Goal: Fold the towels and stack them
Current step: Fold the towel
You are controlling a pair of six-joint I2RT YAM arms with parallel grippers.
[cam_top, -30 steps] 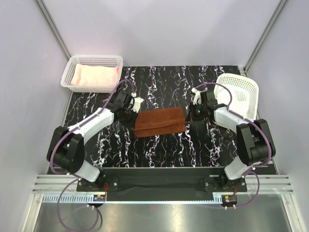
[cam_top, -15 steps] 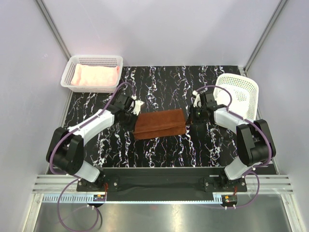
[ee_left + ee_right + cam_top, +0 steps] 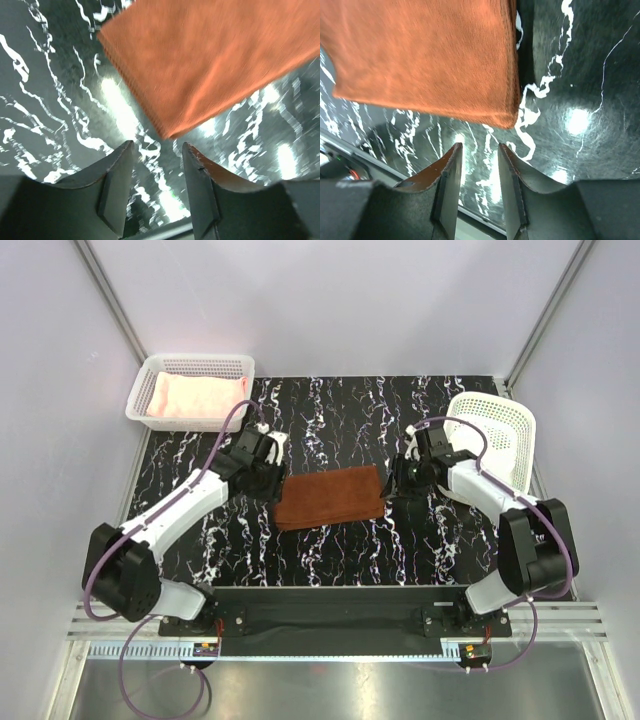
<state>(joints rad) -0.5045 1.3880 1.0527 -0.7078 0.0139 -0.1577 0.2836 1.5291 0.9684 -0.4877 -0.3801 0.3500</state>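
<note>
Rust-brown towel [image 3: 330,497]: lies folded flat, a neat rectangle on the black marbled table [image 3: 330,560]. Left gripper [image 3: 270,462]: hangs just beside that towel's left edge, clear of the cloth, fingers spread, holding nothing. Right gripper [image 3: 408,476]: sits just beside the towel's right edge, fingers likewise parted, empty, off the cloth. Pale pink towel [image 3: 195,396]: rests in a white mesh basket [image 3: 195,364], well apart from the rust-brown towel, beyond its far left corner. Second white basket [image 3: 497,430]: stands tilted, to the towel's right.
</note>
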